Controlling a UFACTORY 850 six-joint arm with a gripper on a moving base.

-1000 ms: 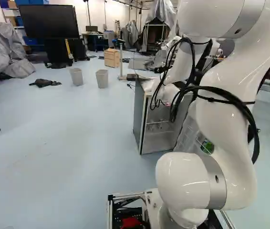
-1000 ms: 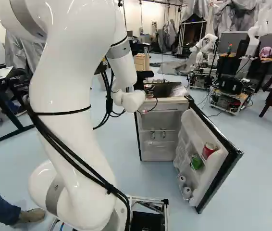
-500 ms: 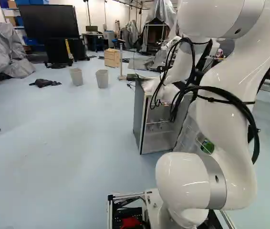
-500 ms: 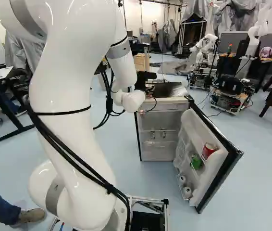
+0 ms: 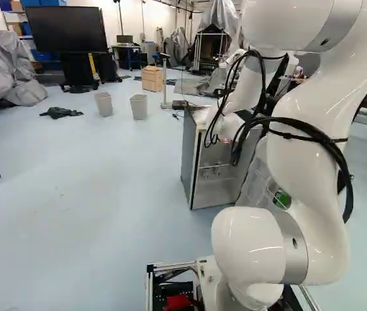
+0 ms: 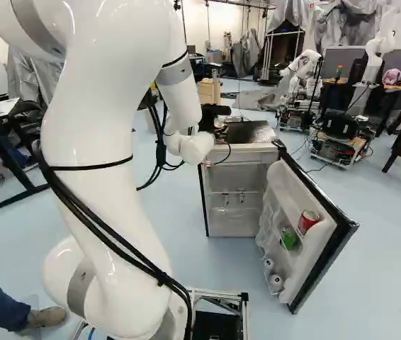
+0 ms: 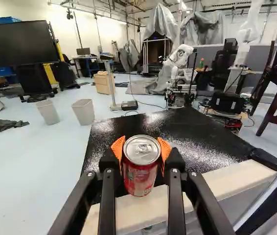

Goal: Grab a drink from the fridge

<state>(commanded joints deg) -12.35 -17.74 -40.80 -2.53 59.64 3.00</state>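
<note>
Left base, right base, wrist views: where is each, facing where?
Left base view: behind the arm, to its left, looking ahead, slightly down; arm right of middle.
Right base view: behind, to its right, likewise; arm left of middle.
Wrist view: on the wrist, looking along the gripper, both fingers on a red can.
All three share the fridge.

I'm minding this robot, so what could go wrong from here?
The gripper might let the red can slip, since only two pads hold it. If lowered, the can could knock the fridge, whose front edge looks close. The open door could get bumped if the arm swings that way, perhaps shaking loose the green can inside it.
</note>
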